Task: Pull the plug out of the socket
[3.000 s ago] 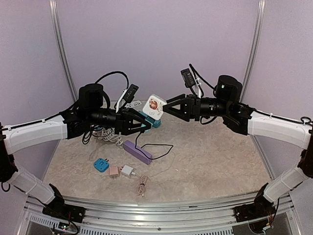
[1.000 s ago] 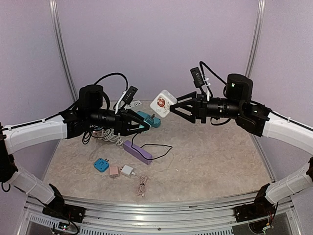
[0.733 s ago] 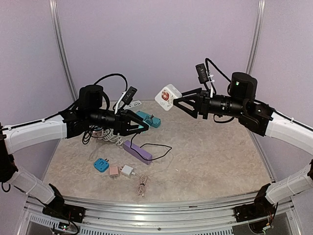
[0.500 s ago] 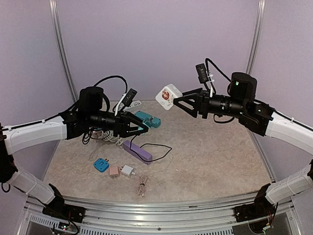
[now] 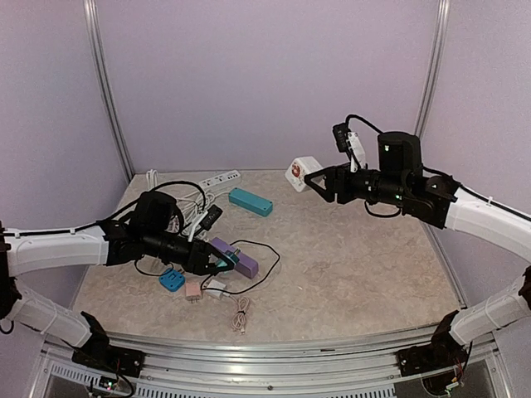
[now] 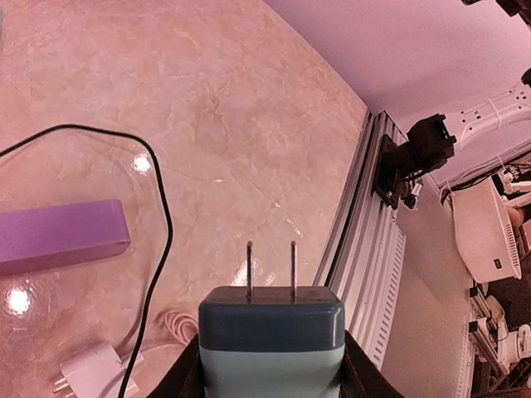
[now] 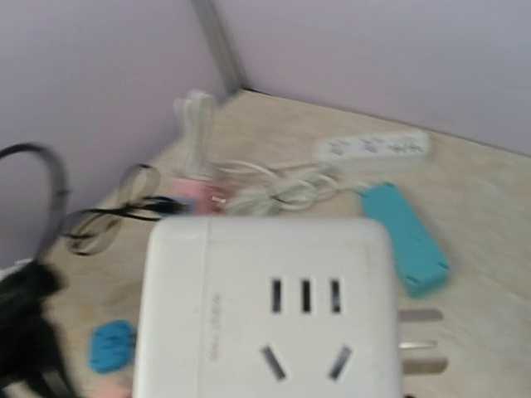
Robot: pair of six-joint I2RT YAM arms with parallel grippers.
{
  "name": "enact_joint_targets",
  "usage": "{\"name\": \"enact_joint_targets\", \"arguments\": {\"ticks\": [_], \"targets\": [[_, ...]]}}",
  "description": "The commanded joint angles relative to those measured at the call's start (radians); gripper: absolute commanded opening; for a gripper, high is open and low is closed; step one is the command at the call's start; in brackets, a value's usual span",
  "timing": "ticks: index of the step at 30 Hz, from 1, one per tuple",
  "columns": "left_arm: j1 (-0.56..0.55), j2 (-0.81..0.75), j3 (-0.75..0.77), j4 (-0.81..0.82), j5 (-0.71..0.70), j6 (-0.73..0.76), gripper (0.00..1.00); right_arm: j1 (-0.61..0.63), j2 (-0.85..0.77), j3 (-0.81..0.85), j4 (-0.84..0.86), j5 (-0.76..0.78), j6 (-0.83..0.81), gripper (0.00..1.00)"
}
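At the left, the left end effector [image 5: 220,260] hangs low over the worktop [image 5: 357,265], clamped on the plug [image 6: 271,333]. The wrist view shows its blue-grey body gripped on both sides with two bare prongs pointing out into open air. Just beside it lie a purple block [image 5: 236,258], a looping black cable [image 6: 162,215] and a white charger [image 5: 217,288]. Farther back sit a teal box [image 5: 250,201] and a white power strip [image 5: 217,178]. Well apart, at the upper right, the right end effector [image 5: 319,181] is closed around the white socket [image 5: 302,172], held high above the worktop, and the slots on its visible face are empty. The separation looks complete. What seems left is only setting both pieces down and letting go.
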Motion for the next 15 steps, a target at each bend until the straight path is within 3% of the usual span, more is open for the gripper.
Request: {"name": "enact_joint_targets", "arguments": {"ticks": [1, 6, 15], "targets": [[-0.001, -0.064, -0.073, -0.043, -0.064, -0.086, 0.04, -0.055, 0.043, -0.064, -0.003, 0.103, 0.016, 0.00], [0.027, -0.085, -0.118, -0.151, -0.146, -0.136, 0.04, -0.064, 0.095, -0.116, -0.030, 0.266, 0.008, 0.00], [0.053, -0.029, -0.181, -0.152, -0.181, -0.214, 0.07, -0.064, 0.168, -0.247, 0.041, 0.390, 0.036, 0.00]]}}
